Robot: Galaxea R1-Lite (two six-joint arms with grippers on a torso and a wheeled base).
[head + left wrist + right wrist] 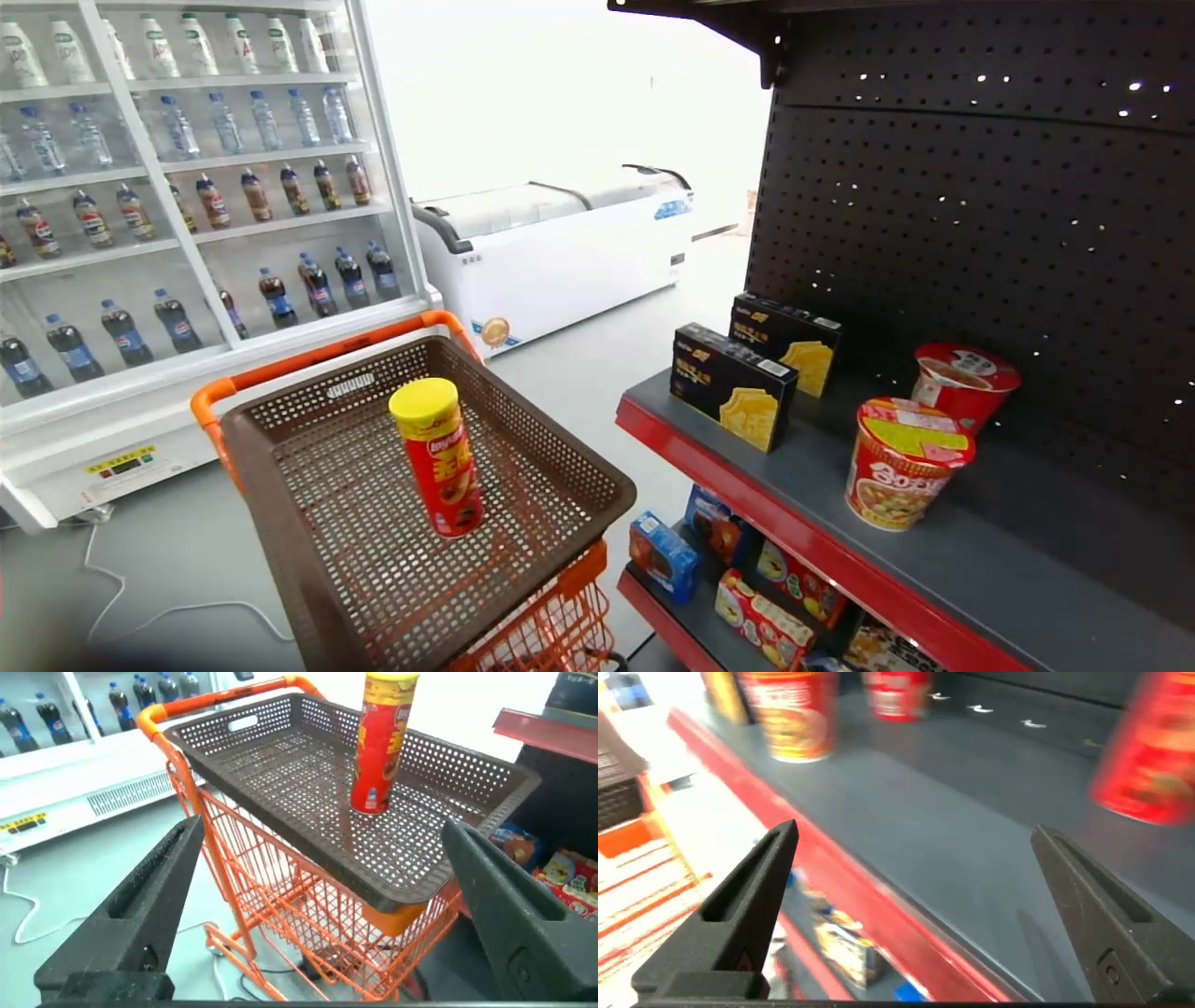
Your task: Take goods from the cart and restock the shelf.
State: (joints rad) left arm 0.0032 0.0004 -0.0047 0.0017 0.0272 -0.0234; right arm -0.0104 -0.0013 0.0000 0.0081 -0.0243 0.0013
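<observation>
A red chip can (437,457) with a yellow lid stands upright in the brown basket (327,467) of the orange cart. In the left wrist view my left gripper (318,924) hangs open beside and below the basket rim (280,849), with the chip can (381,742) some way beyond it. The shelf (812,485) has a grey board with a red front edge. My right gripper (915,915) is open over the shelf board (952,831), holding nothing. A blurred red container (1148,756) stands on the board past one finger.
Two black boxes (733,385) (787,341) and two cup noodles (901,462) (962,383) stand on the shelf. Packaged goods (665,555) fill the lower shelf. A drinks cooler (187,187) and a chest freezer (560,247) stand behind the cart.
</observation>
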